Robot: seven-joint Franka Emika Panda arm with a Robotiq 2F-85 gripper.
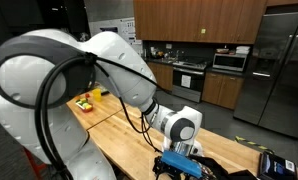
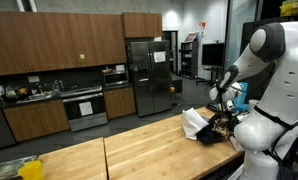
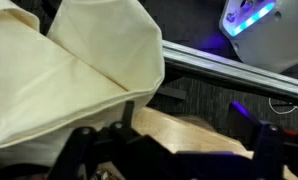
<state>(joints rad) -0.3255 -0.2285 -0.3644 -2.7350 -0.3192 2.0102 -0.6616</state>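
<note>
A cream-white cloth [image 3: 69, 60] fills the upper left of the wrist view, its folded lower edge hanging just over my left finger. My gripper [image 3: 172, 142] is open, the two dark fingers [image 3: 261, 145] wide apart, with bare wooden table [image 3: 204, 128] showing between them. In an exterior view the gripper [image 2: 225, 108] hovers at the right end of the table, just beside the white cloth [image 2: 195, 120], which lies crumpled on the wood. My arm hides the cloth in an exterior view, where the gripper [image 1: 179, 158] points down low over the table.
A dark bundle [image 2: 211, 136] lies by the cloth near the table's end. A metal rail [image 3: 229, 65] and a white device with blue light [image 3: 254, 20] lie beyond the table edge. Yellow items [image 1: 86, 101] sit at the table's far end. Kitchen cabinets and a steel fridge [image 2: 147, 75] stand behind.
</note>
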